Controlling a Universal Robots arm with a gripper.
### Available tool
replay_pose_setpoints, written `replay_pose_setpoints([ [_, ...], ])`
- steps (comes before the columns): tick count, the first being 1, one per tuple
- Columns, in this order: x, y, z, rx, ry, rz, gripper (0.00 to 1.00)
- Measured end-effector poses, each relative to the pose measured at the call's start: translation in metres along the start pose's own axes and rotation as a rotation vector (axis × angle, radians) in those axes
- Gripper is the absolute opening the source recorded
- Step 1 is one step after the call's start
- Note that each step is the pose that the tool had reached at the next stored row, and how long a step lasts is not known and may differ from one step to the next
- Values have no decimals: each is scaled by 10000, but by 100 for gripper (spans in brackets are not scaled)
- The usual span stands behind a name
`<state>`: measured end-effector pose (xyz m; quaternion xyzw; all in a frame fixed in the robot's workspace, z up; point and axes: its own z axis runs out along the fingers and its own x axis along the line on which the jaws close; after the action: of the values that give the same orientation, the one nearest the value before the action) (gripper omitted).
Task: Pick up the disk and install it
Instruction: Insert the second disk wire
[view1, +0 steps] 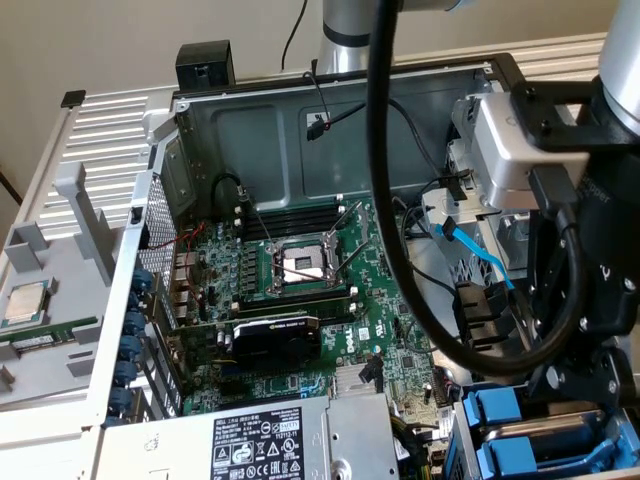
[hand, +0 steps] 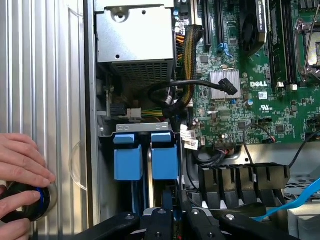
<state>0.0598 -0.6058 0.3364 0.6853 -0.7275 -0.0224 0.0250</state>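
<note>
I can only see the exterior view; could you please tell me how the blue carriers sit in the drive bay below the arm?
Observer: Two blue plastic drive carriers sit side by side in the bay, their ends level with each other.
Operator: Thank you. Which one is the robot's hand lined up with?
Observer: The robot's hand is in line with the carrier nearer the green motherboard.
Operator: Is anybody close to the case?
Observer: Yes, a person's hand rests on a round black controller standing on the ribbed silver table beside the case.
</note>
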Motion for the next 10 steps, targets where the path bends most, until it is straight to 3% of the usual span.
replay_pose_setpoints([
  [10,0,-1,4,3,-5,-2,18],
])
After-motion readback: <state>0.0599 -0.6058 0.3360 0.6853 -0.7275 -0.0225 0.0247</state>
